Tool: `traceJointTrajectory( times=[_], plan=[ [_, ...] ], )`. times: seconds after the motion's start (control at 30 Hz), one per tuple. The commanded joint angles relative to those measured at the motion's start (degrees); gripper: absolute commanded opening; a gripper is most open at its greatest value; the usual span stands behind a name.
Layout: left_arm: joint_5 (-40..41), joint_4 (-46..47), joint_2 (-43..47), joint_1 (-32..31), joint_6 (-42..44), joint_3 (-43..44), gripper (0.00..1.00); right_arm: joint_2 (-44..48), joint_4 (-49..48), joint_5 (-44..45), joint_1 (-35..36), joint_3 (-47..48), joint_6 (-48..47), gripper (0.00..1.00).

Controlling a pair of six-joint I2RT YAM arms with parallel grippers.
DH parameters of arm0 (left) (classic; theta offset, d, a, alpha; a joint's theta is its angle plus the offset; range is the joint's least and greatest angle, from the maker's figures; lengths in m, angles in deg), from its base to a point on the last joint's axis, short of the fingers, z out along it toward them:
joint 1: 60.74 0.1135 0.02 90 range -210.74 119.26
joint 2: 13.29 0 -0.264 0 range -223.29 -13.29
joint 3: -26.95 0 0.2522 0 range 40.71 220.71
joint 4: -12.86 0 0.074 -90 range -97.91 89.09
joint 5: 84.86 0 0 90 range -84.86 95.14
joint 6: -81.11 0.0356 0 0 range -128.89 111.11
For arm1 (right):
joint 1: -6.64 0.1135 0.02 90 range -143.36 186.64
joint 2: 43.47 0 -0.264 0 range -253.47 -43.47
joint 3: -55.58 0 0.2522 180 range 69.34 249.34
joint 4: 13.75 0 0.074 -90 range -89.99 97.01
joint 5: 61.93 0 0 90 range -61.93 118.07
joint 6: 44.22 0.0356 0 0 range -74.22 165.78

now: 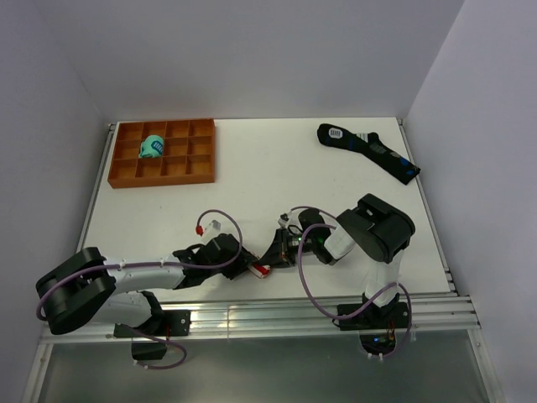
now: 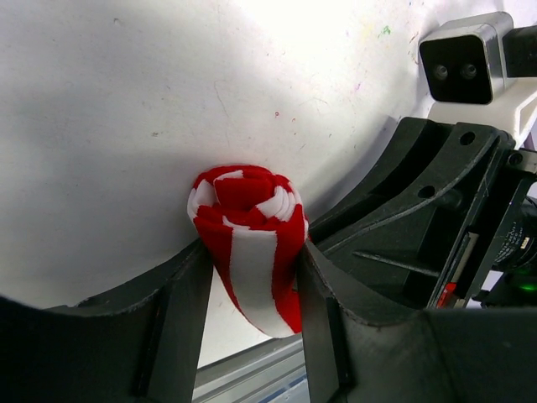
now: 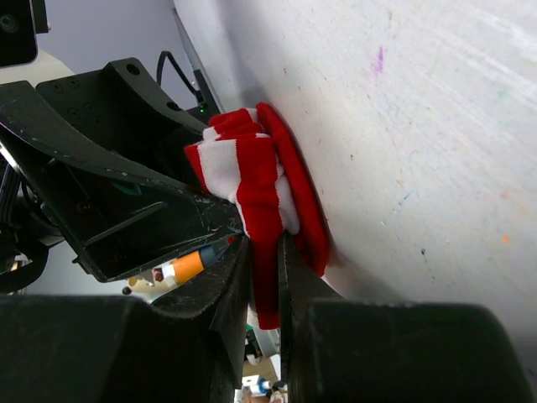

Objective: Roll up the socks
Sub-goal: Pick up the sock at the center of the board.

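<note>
your left gripper [image 2: 252,256] was still partly open around the socks [image 2: 247,218], with one finger on each side of the red-and-white striped roll. the roll's coiled end faced the wrist camera. your right gripper [image 3: 264,248] met the same roll from the opposite side, its jaws nearly together and pinching a loose fold of the striped fabric. the roll lay against the white table [image 1: 277,168] close to its near edge, between your two arm bases, where both tools met. well away at the far left stood an orange divided tray [image 1: 162,180] with a teal sock bundle [image 1: 152,148] in one compartment. a long black sock [image 1: 369,151] lay at the far right.
</note>
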Motion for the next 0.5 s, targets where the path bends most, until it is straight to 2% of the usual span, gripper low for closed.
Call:
traceJointTrajectory(
  times=[0.0, 0.47],
  plan=[
    [3.12, -4.71, -1.74, -0.47, -1.49, 0.81, 0.49, -3.04, 11.46, 1.91, -0.52, -2.74, 6.32, 0.13],
    [6.11, -7.09, -3.67, -0.64, -3.33, 3.27, 0.48, -3.48, 9.26, -0.81, -0.44, -3.53, 7.9, 0.14]
  ],
)
